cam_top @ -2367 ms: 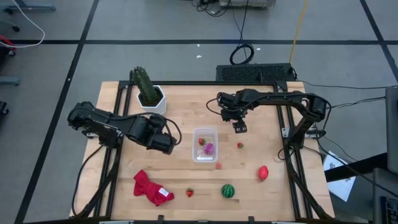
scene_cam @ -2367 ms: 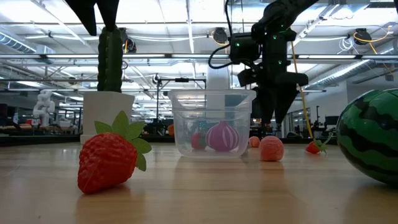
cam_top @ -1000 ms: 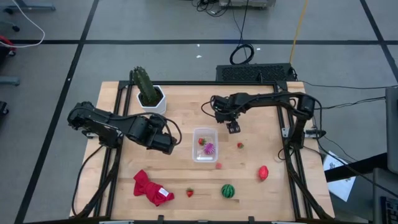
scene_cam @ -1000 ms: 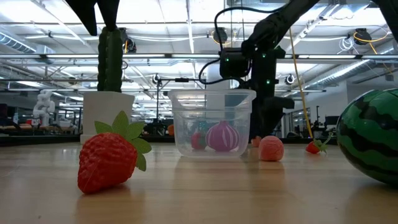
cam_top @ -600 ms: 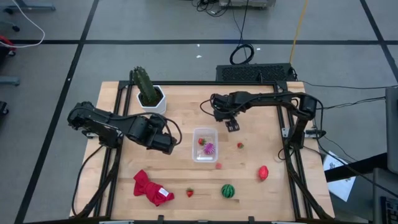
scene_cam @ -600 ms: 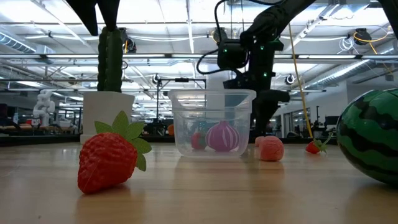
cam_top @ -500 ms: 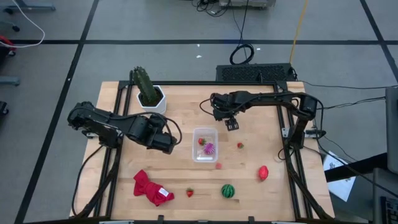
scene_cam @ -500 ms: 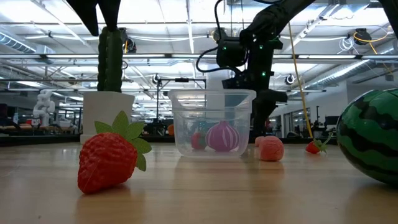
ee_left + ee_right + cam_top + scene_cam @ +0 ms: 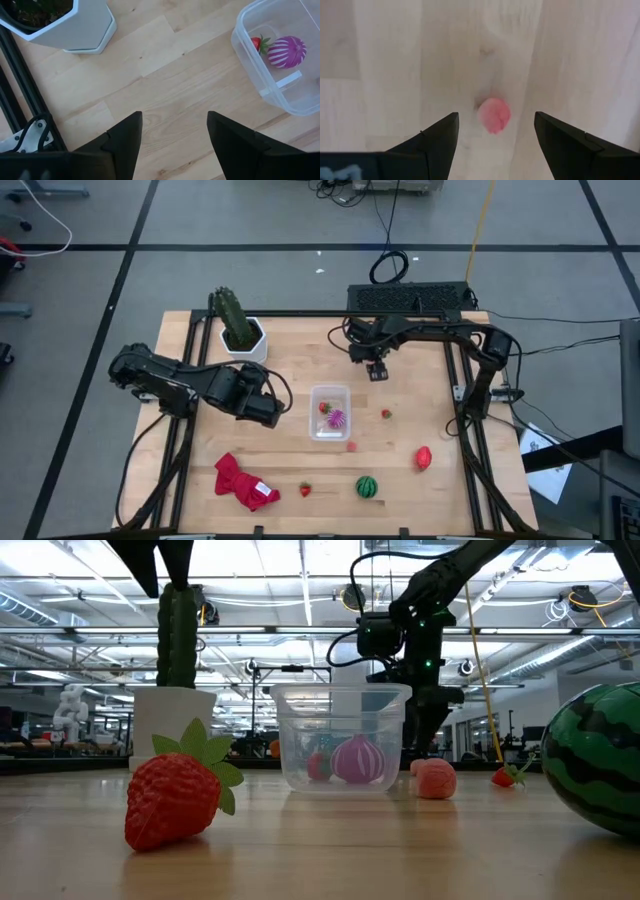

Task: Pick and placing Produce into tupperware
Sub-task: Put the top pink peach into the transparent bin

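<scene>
Wooden table (image 9: 290, 350) with black frame, grey floor around; landmark: tupperware (image 9: 330, 411) near table centre.

Inside tupperware: purple striped ball (image 9: 336, 418), small strawberry (image 9: 324, 407) touching or just beside it. Same pair visible through the clear wall in low view.

Outside tupperware, produce scattered:
- pale pink piece (image 9: 351, 446) just off the near right corner of the tub.
- tiny red piece with green top (image 9: 386, 414) to the right of the tub, apart from it.
- red pepper-like piece (image 9: 424, 457) farther right and nearer the front edge.
- watermelon ball (image 9: 368, 486) in front of the tub, well apart.
- strawberry (image 9: 305, 489) in front of the tub, left of the watermelon ball.

Right gripper (image 9: 377, 371) above the table behind the tub, toward its right; fingers spread wide, nothing between them. Right wrist view: a small pink piece (image 9: 494, 114) lying on the wood between the spread fingers, not touched.

Left gripper (image 9: 272, 410) high over the table just left of the tub, fingers apart, empty.

Cactus in white pot (image 9: 240, 326) behind and left of the tub. Red cloth (image 9: 241, 482) in front and left.
</scene>
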